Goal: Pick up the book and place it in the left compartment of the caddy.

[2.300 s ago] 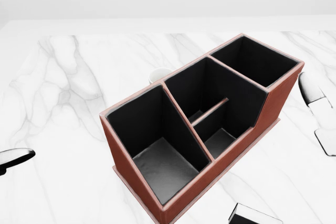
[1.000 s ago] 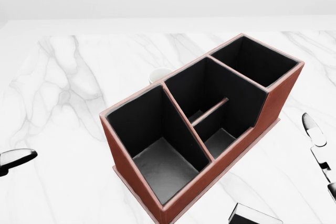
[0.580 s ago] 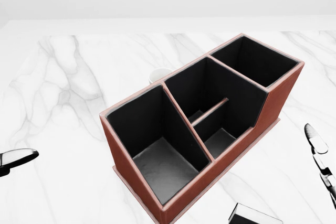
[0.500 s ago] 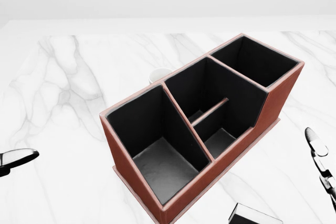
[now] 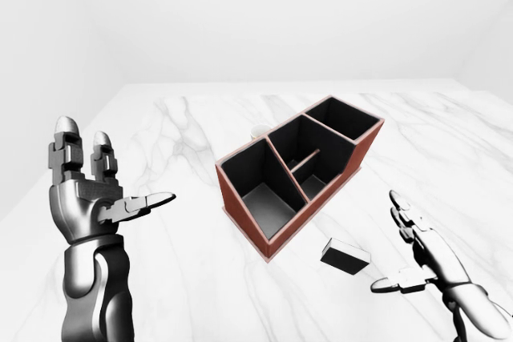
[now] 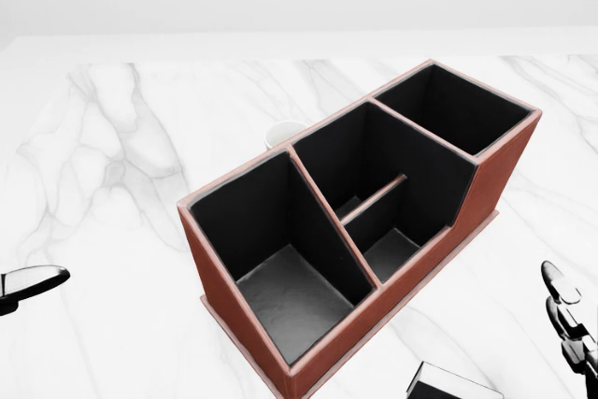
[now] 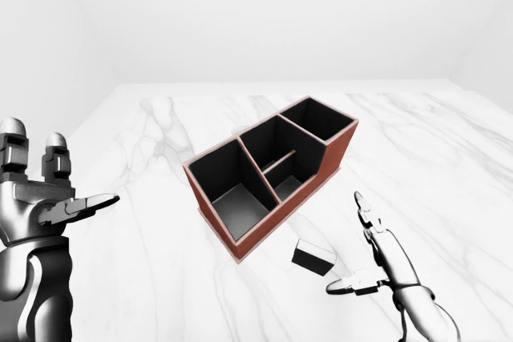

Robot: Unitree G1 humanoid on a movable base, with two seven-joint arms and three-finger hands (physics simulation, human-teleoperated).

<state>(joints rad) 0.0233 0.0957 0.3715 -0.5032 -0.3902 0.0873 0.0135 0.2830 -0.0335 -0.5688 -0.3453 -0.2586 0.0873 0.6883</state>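
I'm in the approach step, nothing grasped yet. The book [image 5: 345,255], a small dark block w/ a pale edge, stands upright on the marble worktop [image 5: 176,270], just beside the caddy's [image 5: 298,172] long side, at approx 5 o'clock from the caddy centre in the left-eye view. In the head view only its corner pokes in at the bottom edge.

My right hand [image 7: 371,255] hangs at approx 3 o'clock from the book, near but apart from it, fingers spread and thumb out towards the book: open, holding nothing. Left hand [image 5: 94,195] is raised at the left of the view, well apart from everything, fingers straight up, thumb out; also open and empty.

Caddy's left compartment [image 6: 271,259] is the big one at the bottom-left end in the head view; looks empty, floor visible.

Next, as I judge it: bring the right hand over the book, drop, close the fingers across its narrow width. It stands upright, so the fingers can go down either side of it. Then lift, carry to approx 10 o'clock, lower into that compartment.
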